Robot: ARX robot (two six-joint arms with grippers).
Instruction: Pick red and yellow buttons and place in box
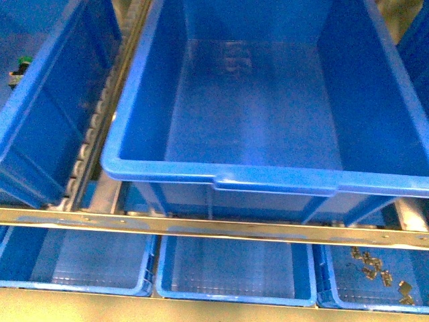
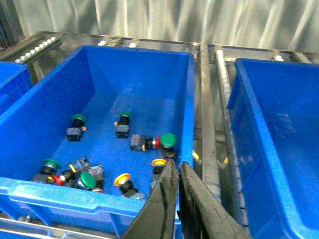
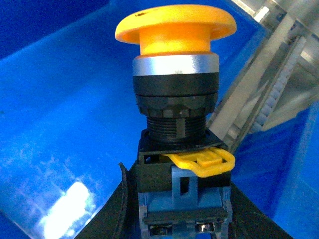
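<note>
1 yellow button (image 3: pixel 175 74) clamped in right gripper (image 3: pixel 177 209); left gripper (image 2: pixel 178 199) closed, seemingly empty.

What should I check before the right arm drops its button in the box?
1. Right gripper holds a button: ok. Its fingers clamp the yellow button by its body, cap away from the gripper.
2. Colour is right: ok, the cap is yellow-orange, not green.
3. Box is ready: ok, the front view shows it open with nothing on its floor.
4. Gripper is over the box: cannot tell. Blue walls sit behind the button, but neither arm shows in the front view.
5. Left gripper is free: ok, shut with nothing in it, hanging at the source bin rim.
6. More to pick: ok, yellow caps lie in that bin.
</note>
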